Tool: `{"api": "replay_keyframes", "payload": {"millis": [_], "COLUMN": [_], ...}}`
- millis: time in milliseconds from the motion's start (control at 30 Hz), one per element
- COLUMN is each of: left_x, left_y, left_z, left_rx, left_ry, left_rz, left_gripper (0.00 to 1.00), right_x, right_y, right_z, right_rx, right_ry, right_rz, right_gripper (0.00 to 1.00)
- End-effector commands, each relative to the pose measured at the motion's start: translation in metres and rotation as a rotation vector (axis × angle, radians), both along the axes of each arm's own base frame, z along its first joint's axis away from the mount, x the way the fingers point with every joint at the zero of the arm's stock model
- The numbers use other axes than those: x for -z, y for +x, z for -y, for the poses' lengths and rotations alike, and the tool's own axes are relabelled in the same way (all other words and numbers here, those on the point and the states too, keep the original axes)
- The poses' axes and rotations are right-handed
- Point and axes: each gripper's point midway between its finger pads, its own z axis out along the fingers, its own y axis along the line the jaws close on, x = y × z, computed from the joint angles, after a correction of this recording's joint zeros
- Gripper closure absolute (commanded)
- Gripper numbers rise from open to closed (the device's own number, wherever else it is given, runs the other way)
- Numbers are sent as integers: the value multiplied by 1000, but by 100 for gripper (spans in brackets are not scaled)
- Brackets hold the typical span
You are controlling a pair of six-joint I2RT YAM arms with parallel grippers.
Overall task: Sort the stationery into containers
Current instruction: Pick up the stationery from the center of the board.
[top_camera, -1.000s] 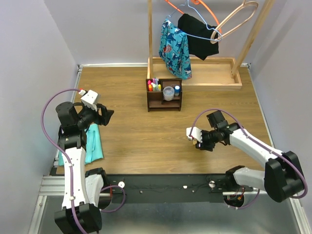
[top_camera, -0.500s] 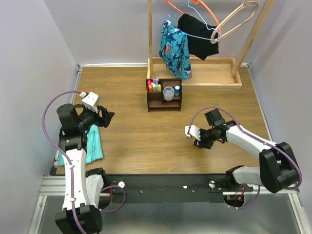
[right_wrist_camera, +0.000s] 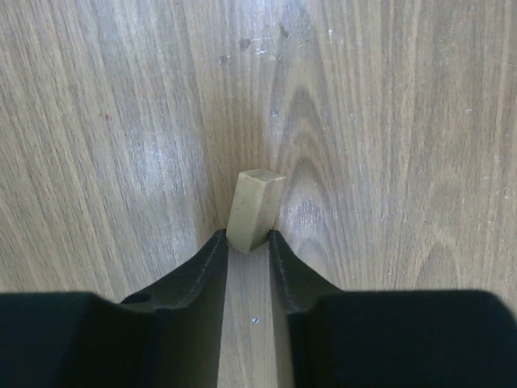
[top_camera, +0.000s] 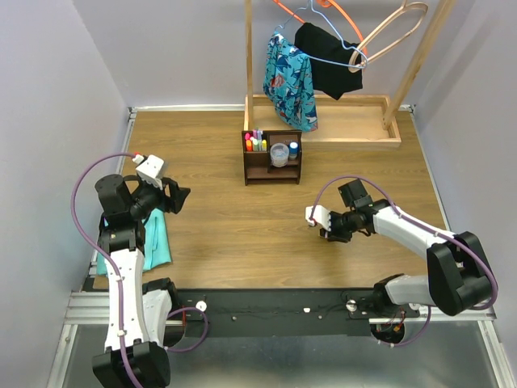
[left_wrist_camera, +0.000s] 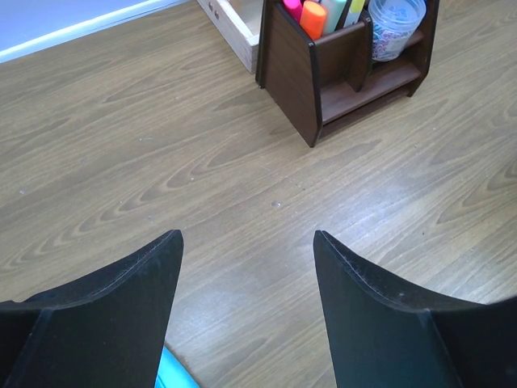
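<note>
Right fingers [right_wrist_camera: 202, 279] are clamped on just the near end of the tan eraser [right_wrist_camera: 255, 208], which pokes out past the tips. Can't tell if it's off the counter [right_wrist_camera: 420, 162]. That shallow pinch could squirt it out. Left fingers [left_wrist_camera: 121, 299] are spread, holding nothing.

Tan eraser [right_wrist_camera: 254, 206], dark brown organizer [left_wrist_camera: 299, 81], teal cloth [top_camera: 157, 238], brown wood-grain table [top_camera: 242, 226], blue patterned garment [top_camera: 288, 81], black top [top_camera: 327, 61].

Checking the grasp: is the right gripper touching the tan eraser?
Touching. The right wrist view shows the right gripper pinching the tan eraser with no gap on either side.
</note>
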Motion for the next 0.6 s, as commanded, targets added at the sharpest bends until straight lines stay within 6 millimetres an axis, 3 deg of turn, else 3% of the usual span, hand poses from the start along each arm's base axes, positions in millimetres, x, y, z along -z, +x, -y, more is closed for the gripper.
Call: {"api": "replay_keyframes", "payload": {"millis": [0, 233, 300, 367, 567], "left_x": [2, -3, -5, -8, -9], "left_y": [-5, -9, -11, -14, -18], "left_z": [-1, 1, 2, 4, 12], "left_rx": [-19, -14, -10, 6, 47], "left_ry": [-1, 1, 1, 1, -20], "left_rz": [-2, 8, 11, 18, 55], "left_gripper": [25, 25, 25, 25, 25], "right_x": [-3, -11, -23, -48, -90], "right_y": [4, 9, 7, 10, 2], "right_z": [-7, -9, -10, -17, -37], "right_rx": [21, 100, 130, 167, 361], "right_ry": [40, 63, 83, 138, 290], "right_rz": [11, 0, -2, 12, -130], "right_gripper": [72, 83, 84, 86, 87]}}
